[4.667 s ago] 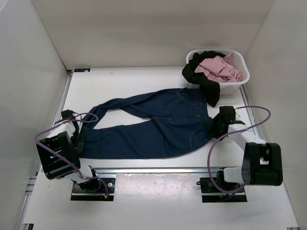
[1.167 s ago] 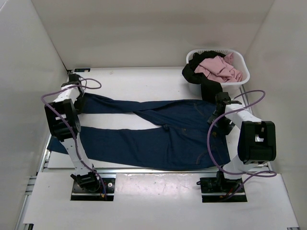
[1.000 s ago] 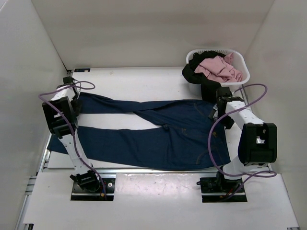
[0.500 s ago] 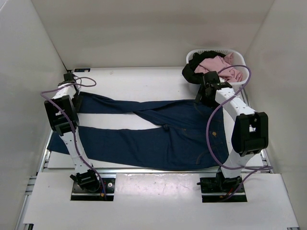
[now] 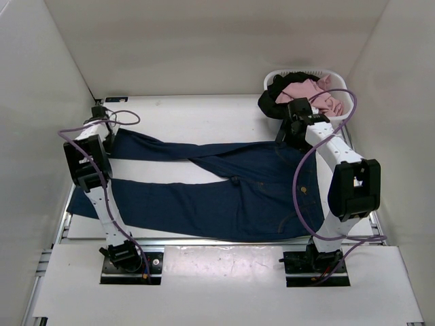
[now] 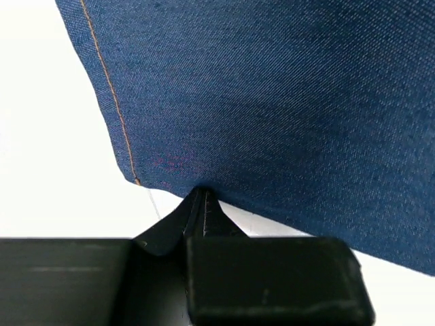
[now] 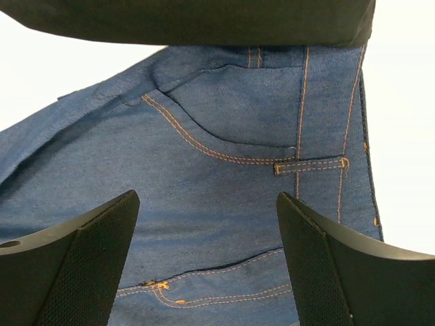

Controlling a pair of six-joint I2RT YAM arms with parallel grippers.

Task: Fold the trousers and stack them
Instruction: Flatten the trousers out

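Trousers [image 5: 224, 183] lie spread flat across the table [image 5: 197, 112], legs pointing left, waist to the right. I see my left tool [image 6: 202, 193] pinched closed on the hem of the far leg, at the far left. My right tool [image 7: 207, 231] hangs over the waist end beside the basket [image 5: 334, 125], spread wide and holding nothing.

Basket [image 5: 338, 123] just beyond right hand [image 5: 291, 131]

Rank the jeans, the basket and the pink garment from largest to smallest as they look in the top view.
1. Jeans, by far the largest.
2. Basket.
3. Pink garment, lying inside the basket and partly hidden, yet clearly smaller than it.
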